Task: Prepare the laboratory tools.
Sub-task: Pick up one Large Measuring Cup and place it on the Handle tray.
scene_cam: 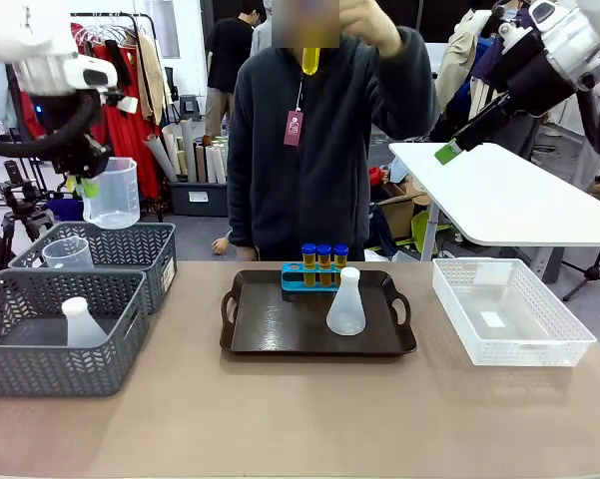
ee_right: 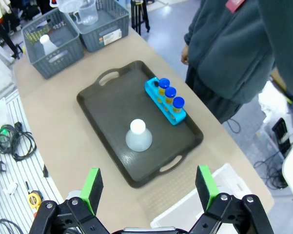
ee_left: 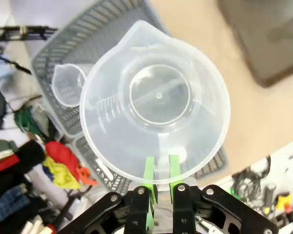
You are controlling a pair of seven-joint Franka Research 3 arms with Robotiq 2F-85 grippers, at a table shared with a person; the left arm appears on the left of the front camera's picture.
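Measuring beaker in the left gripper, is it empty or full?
Empty. The left wrist view looks straight down into the beaker, held by the left gripper, and its clear bottom is bare.

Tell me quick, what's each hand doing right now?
Left hand: closed on the beaker.
Right hand: open, empty.

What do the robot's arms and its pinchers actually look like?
The left arm and right arm have smooth white rounded shells, with a thick black cable looping by the left. The left gripper and right gripper are black, jointed with silver bolts, each with two fingers faced in bright green pads.
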